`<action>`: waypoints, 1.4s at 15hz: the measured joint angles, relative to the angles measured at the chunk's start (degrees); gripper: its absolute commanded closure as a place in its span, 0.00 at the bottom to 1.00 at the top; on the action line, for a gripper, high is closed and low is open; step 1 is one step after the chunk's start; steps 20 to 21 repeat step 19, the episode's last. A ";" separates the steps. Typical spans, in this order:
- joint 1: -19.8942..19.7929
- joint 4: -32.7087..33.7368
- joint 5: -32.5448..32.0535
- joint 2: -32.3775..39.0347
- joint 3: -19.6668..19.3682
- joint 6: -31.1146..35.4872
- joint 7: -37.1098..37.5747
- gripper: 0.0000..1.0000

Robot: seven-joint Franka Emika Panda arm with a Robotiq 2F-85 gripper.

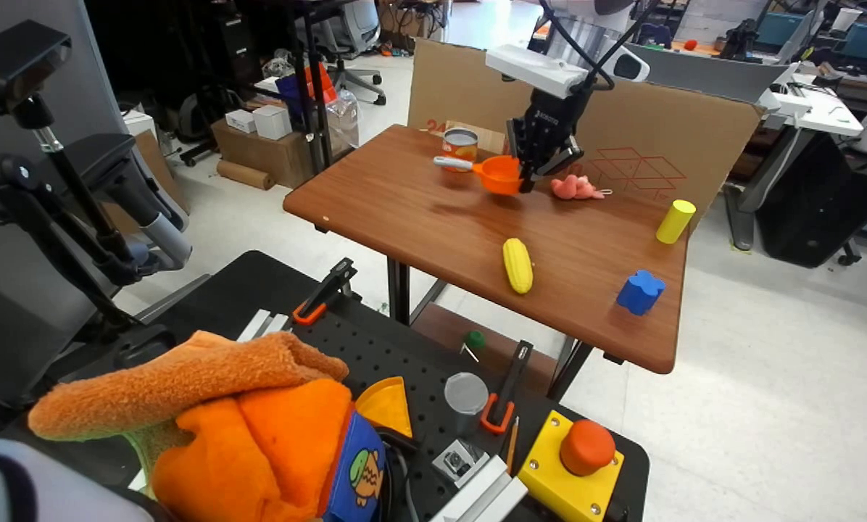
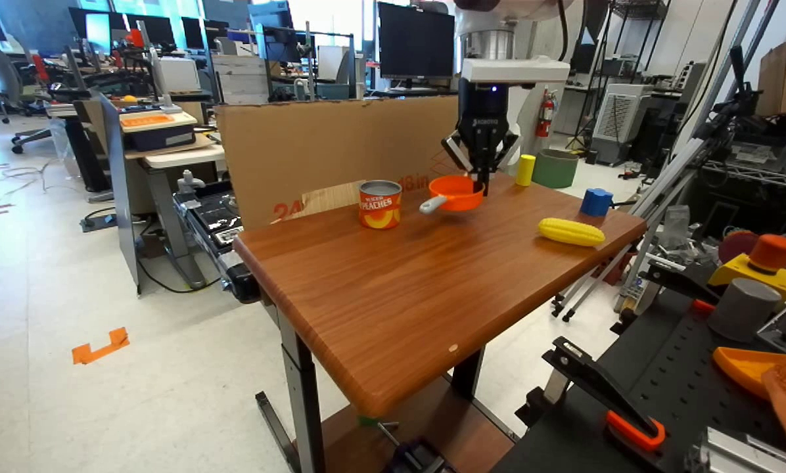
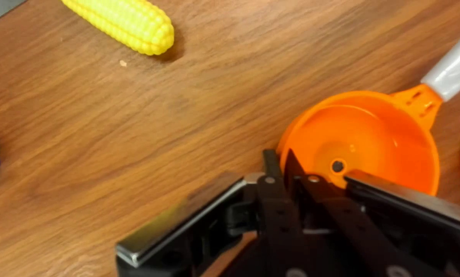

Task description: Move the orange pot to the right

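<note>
The orange pot is a round shallow bright-orange bowl with a grey-white side handle. It shows in both exterior views, also here, and in the wrist view, where a small dark hole marks its bottom. My gripper points down and is shut on the pot's rim, on the side opposite the handle. In the wrist view the fingertips stand on either side of the rim, one inside the bowl. The pot hangs roughly level, slightly above the table; a shadow lies apart from it. The finger inside is partly hidden in an exterior view.
A peaches can stands near the pot's handle. A pink toy lies behind the gripper by the cardboard wall. A yellow corn, a blue flower-shaped block and a yellow cylinder are on the wooden table.
</note>
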 measured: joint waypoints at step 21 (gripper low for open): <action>5.94 -1.76 -7.79 -4.75 -1.58 -13.85 -0.56 0.10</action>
